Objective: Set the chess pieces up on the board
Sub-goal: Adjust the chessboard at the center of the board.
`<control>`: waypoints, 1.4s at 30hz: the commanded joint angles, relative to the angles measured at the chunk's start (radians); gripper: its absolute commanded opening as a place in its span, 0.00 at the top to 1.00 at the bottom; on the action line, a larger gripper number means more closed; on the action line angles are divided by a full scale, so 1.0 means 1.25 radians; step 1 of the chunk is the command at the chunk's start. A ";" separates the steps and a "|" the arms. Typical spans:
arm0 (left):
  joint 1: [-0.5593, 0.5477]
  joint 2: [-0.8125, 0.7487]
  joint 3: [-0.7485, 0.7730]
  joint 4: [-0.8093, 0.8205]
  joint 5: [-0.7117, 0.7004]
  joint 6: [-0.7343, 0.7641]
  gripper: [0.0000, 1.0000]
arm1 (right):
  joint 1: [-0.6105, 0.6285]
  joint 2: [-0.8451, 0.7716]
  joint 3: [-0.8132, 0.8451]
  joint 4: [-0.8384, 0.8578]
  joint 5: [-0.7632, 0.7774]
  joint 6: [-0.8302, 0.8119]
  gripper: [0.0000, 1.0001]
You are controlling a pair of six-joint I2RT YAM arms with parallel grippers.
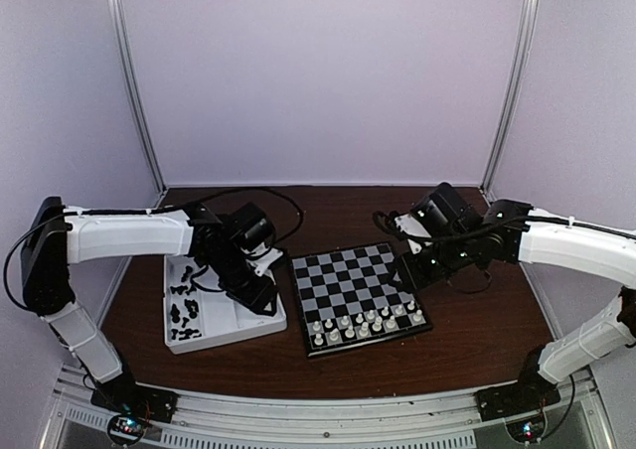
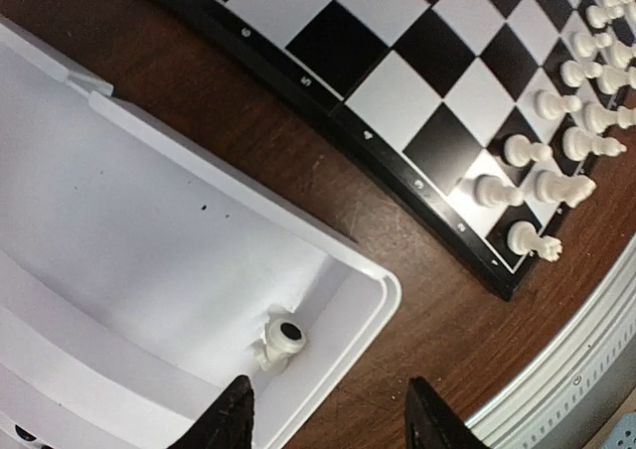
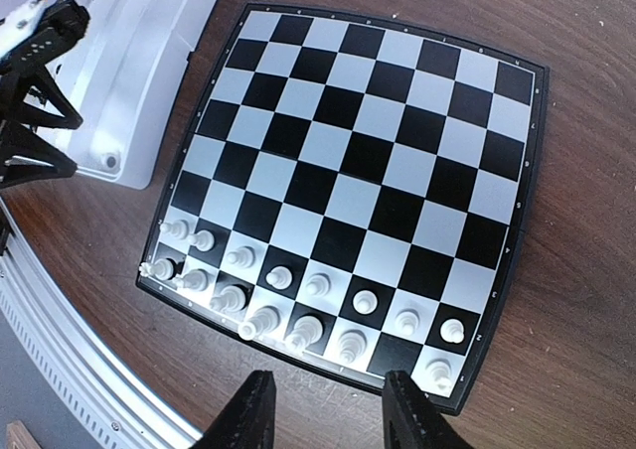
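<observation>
White pieces (image 3: 279,276) are filling the board's (image 3: 343,186) two near ranks, one square missing; left claw (image 2: 330,384) and right claw (image 3: 328,379) are hovering spread, empty. Leftward, the tray (image 1: 221,320) is holding a white straggler (image 2: 278,342) and the black pieces (image 1: 183,313), far ranks waiting.

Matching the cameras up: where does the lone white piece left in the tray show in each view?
Top external: hidden under the left arm.
Left wrist: white piece at bottom centre, in the tray corner.
Right wrist: small dot at left, same corner.
Shared landmark: the board corner beside it.
</observation>
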 commanded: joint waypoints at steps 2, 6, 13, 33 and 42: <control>-0.012 -0.090 -0.068 0.002 -0.013 0.100 0.48 | 0.004 -0.019 -0.007 0.024 0.008 0.001 0.60; -0.016 -0.128 -0.111 -0.039 -0.098 0.103 0.43 | 0.003 -0.019 -0.008 0.030 0.003 0.002 0.60; -0.016 -0.198 -0.187 -0.043 -0.111 0.077 0.41 | 0.004 -0.018 -0.007 0.031 -0.001 0.004 0.60; -0.015 -0.064 -0.201 0.005 -0.166 0.068 0.85 | 0.004 -0.031 -0.006 0.034 -0.003 0.002 0.60; -0.016 -0.216 -0.125 -0.084 -0.161 0.088 0.99 | 0.004 -0.031 -0.007 0.038 -0.005 0.001 0.60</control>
